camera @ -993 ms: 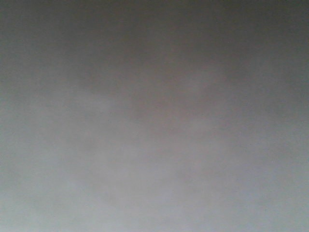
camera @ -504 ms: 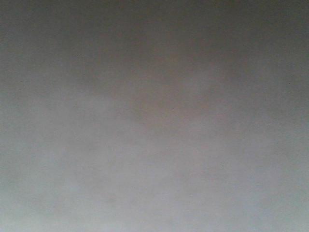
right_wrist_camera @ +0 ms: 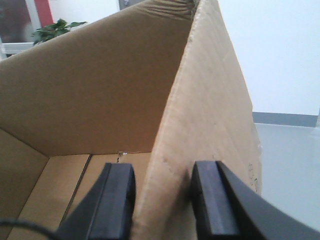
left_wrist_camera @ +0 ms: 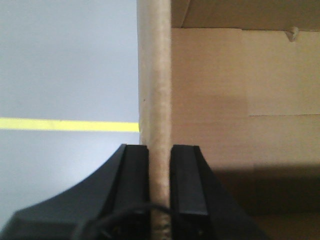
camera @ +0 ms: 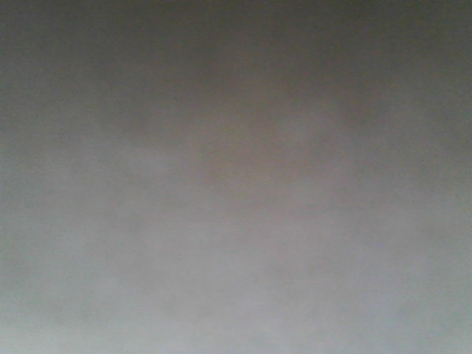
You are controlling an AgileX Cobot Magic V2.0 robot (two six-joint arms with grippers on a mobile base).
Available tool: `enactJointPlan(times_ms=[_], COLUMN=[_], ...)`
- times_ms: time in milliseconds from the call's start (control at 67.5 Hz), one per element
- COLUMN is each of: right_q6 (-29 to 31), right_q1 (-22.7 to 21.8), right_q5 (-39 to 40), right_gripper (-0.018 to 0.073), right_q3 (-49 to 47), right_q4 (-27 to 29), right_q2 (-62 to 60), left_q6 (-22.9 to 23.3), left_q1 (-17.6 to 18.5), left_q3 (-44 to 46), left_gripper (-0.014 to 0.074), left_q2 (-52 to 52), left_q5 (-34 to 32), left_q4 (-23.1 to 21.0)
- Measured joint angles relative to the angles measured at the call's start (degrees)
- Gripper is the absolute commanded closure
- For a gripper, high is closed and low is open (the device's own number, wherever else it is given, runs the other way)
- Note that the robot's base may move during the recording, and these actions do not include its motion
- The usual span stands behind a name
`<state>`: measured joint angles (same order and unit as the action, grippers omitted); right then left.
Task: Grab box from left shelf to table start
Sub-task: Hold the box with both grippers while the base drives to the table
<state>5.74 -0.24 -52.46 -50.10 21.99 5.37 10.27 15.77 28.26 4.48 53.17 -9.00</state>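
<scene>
The brown cardboard box is open-topped, and I see its inside in both wrist views. My left gripper is shut on the upright edge of one box wall, with both black fingers pressed against the cardboard. My right gripper straddles the opposite wall of the box, one finger inside and one outside, closed on the cardboard. The front view shows only a blurred grey field. The left shelf and the table are out of view.
Beside the box in the left wrist view is a pale grey-blue surface crossed by a yellow line. The right wrist view shows a white wall, a grey floor strip and a green plant at far left.
</scene>
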Motion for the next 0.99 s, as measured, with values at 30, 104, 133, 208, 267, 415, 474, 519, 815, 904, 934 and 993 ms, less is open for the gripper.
enactJointPlan(times_ms=[30, 104, 133, 208, 267, 415, 474, 519, 815, 904, 934, 993], right_q6=[0.0, 0.0, 0.0, 0.0, 0.0, 0.0, 0.0, 0.0, 0.0, 0.0, 0.0, 0.0], right_q1=[0.0, 0.0, 0.0, 0.0, 0.0, 0.0, 0.0, 0.0, 0.0, 0.0, 0.0, 0.0], right_q5=[0.0, 0.0, 0.0, 0.0, 0.0, 0.0, 0.0, 0.0, 0.0, 0.0, 0.0, 0.0], right_gripper=[0.0501, 0.0501, 0.0501, 0.0501, 0.0501, 0.0501, 0.0501, 0.0501, 0.0501, 0.0501, 0.0501, 0.0501], right_q3=[0.0, 0.0, 0.0, 0.0, 0.0, 0.0, 0.0, 0.0, 0.0, 0.0, 0.0, 0.0], right_q4=[0.0, 0.0, 0.0, 0.0, 0.0, 0.0, 0.0, 0.0, 0.0, 0.0, 0.0, 0.0], right_q2=[0.0, 0.0, 0.0, 0.0, 0.0, 0.0, 0.0, 0.0, 0.0, 0.0, 0.0, 0.0], left_q6=[0.0, 0.0, 0.0, 0.0, 0.0, 0.0, 0.0, 0.0, 0.0, 0.0, 0.0, 0.0], left_q1=[0.0, 0.0, 0.0, 0.0, 0.0, 0.0, 0.0, 0.0, 0.0, 0.0, 0.0, 0.0], left_q3=[0.0, 0.0, 0.0, 0.0, 0.0, 0.0, 0.0, 0.0, 0.0, 0.0, 0.0, 0.0], left_gripper=[0.0688, 0.0688, 0.0688, 0.0688, 0.0688, 0.0688, 0.0688, 0.0688, 0.0688, 0.0688, 0.0688, 0.0688], left_q2=[0.0, 0.0, 0.0, 0.0, 0.0, 0.0, 0.0, 0.0, 0.0, 0.0, 0.0, 0.0], left_q5=[0.0, 0.0, 0.0, 0.0, 0.0, 0.0, 0.0, 0.0, 0.0, 0.0, 0.0, 0.0], left_q4=[0.0, 0.0, 0.0, 0.0, 0.0, 0.0, 0.0, 0.0, 0.0, 0.0, 0.0, 0.0])
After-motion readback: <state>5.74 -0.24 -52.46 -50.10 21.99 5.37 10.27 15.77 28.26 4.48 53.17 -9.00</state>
